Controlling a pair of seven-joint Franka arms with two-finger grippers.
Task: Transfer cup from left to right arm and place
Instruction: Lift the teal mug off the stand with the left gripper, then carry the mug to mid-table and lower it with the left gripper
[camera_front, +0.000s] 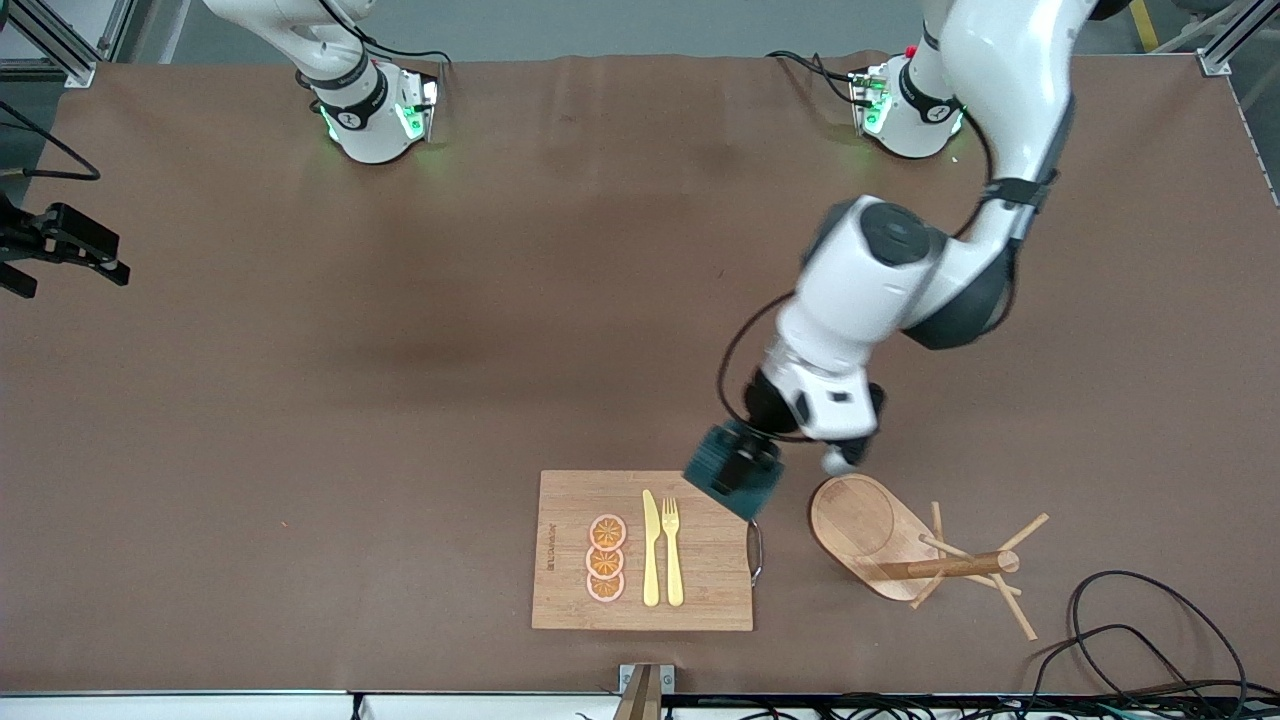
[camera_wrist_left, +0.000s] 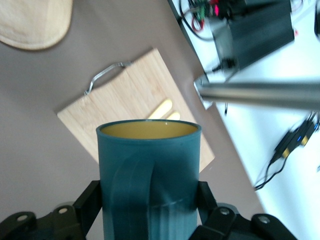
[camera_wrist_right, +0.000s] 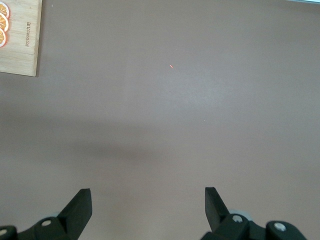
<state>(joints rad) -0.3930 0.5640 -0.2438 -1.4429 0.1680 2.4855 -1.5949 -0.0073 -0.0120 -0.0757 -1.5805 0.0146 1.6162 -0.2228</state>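
The left gripper (camera_front: 745, 468) hung over the corner of the wooden cutting board (camera_front: 570, 590) that lay toward the left arm's end of the table, its jaws pinching the cup (camera_front: 722, 476) from both sides. In the left wrist view the cup (camera_wrist_left: 148, 175) showed dark teal with ribbed sides, its chunky handle facing the camera and its tan inside visible at the rim; it was held in the air, clear of the board.

On the board lay three orange slices (camera_front: 606, 558) in a row, and at their 3 o'clock in the front view a yellow knife (camera_front: 651, 548) and a yellow fork (camera_front: 672, 548) side by side. A wooden mug tree (camera_front: 905, 545) stood upright at the board's 3 o'clock, near the metal handle.

The right gripper (camera_wrist_right: 147, 207) waited over bare brown table (camera_front: 400, 330), its jaws spread wide and holding nothing.
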